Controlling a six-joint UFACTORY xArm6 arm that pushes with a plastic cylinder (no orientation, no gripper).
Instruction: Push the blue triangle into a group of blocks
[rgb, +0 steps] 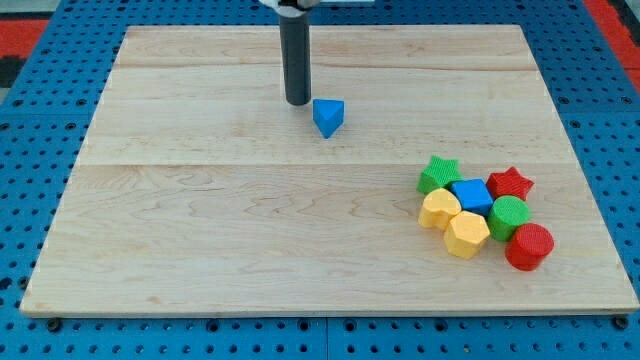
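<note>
My tip (298, 103) carries nothing; blue triangle (328, 116) sits just right: light, rigid, likely pivots unless pushed squarely on its upper-left face.

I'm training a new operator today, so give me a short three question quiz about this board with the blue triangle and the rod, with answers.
1. True or false: my tip is right beside the blue triangle, on its left in the view.
2. Which block lies nearest the view's bottom right: A red cylinder, B green star, C blue cube?
3. Fill in: the group of blocks holds ___ blocks.

Key: 1 true; 2 A; 3 seven.
</note>
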